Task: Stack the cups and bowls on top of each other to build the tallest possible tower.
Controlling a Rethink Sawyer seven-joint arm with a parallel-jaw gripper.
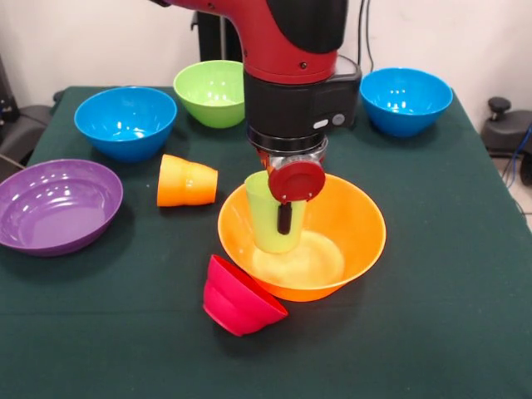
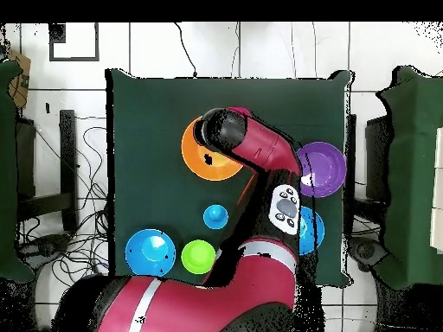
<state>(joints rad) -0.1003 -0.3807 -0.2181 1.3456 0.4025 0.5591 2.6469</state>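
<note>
- My jaws (image 1: 285,218) are clamped on the rim of the lime green cup (image 1: 273,214): one dark finger (image 1: 284,218) shows down its outer wall, and the cup hangs upright, mouth up, inside the big orange bowl (image 1: 356,218).
- At the far left of the front view the wide purple bowl (image 1: 58,205) sits at the edge of the green surface (image 1: 432,316).
- Behind it and a little right is a blue bowl (image 1: 125,121).
- The orange cup (image 1: 186,181) lies on its side, just left of the orange bowl.
- The green bowl (image 1: 211,92) stands at the back, partly behind my arm.
- The small red bowl (image 1: 239,298) is tipped on its side, leaning against the front left of the orange bowl.
- The second blue bowl (image 1: 406,100) stands at the back right.
- In the overhead view a small blue cup (image 2: 215,215) stands alone on the surface.
</note>
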